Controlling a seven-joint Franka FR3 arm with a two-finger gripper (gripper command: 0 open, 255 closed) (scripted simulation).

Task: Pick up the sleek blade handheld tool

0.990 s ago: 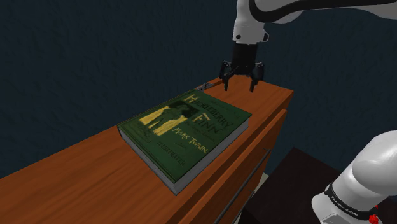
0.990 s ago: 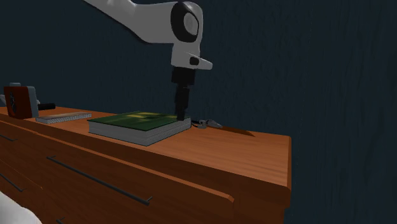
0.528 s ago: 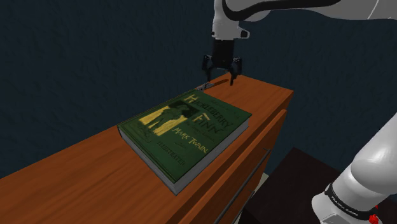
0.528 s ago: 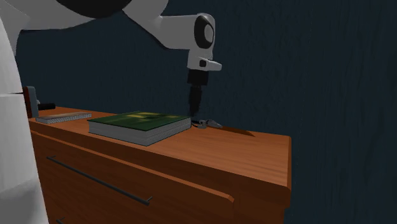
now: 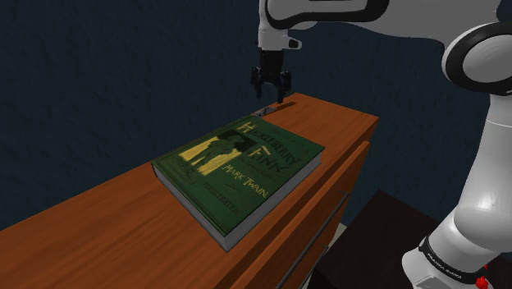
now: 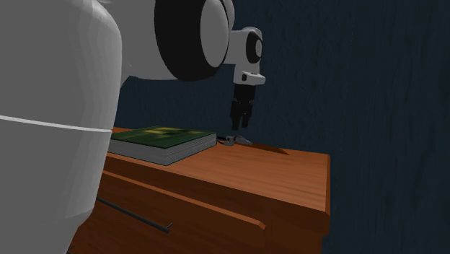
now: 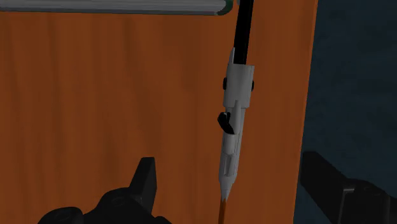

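The tool [image 5: 264, 109] is a slim grey blade piece with a black handle. It lies on the wooden dresser top [image 5: 345, 131] by the back edge, just past the far corner of a green book [image 5: 238, 168]. My gripper [image 5: 272, 96] hangs open a little above the tool, touching nothing. In the second exterior view the gripper [image 6: 239, 130] points straight down over the tool [image 6: 234, 140]. In the wrist view the tool [image 7: 234, 114] runs lengthwise between my spread fingers [image 7: 145, 184], and the gripper [image 7: 229, 163] holds nothing.
The green book [image 6: 162, 141] covers the middle of the dresser top [image 6: 274, 169]. A dark blue wall stands right behind the tool. A drawer handle [image 6: 133, 216] shows on the front. My white arm link [image 6: 50, 123] blocks the second exterior view's left.
The gripper has moved toward the shoulder view's left and the back edge, from beside the book's corner to over the tool. It stayed open. The arm swung in front of the second exterior camera.
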